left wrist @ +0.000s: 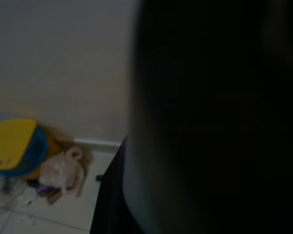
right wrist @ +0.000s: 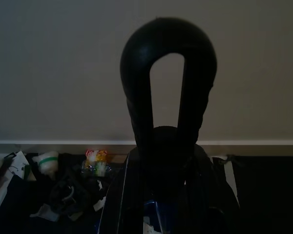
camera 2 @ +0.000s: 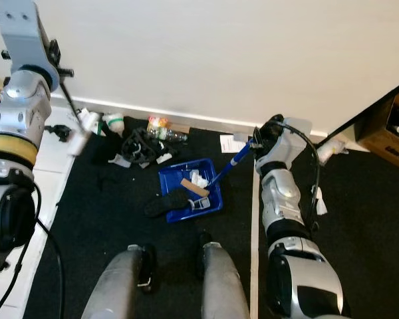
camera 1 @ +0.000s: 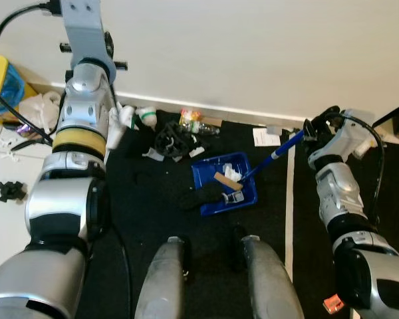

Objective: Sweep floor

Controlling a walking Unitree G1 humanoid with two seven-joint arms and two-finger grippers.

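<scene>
A blue dustpan (camera 1: 213, 174) lies on the black mat (camera 1: 153, 199) with paper scraps and a brown piece inside it. Its long blue handle (camera 1: 279, 149) rises to the right, where my right gripper (camera 1: 311, 129) is shut on it. In the right wrist view the handle's black loop end (right wrist: 168, 73) stands before the wall. A black item (camera 1: 203, 197) lies at the pan's near lip. My left arm (camera 1: 80, 86) is raised high at the left, with a thin dark stick (camera 2: 66, 96) and a blurred white piece (camera 2: 85, 126) beside it. The left wrist view is mostly dark.
Litter lies along the wall: a black crumpled thing (camera 1: 171, 141), a green-labelled bottle (camera 1: 145, 116), a wrapper (camera 1: 191, 119), a paper (camera 1: 263, 136). A yellow and blue bin (camera 1: 3, 83) and plastic bag (camera 1: 40, 109) stand on white tiles at the left. A cardboard box (camera 2: 392, 133) is far right.
</scene>
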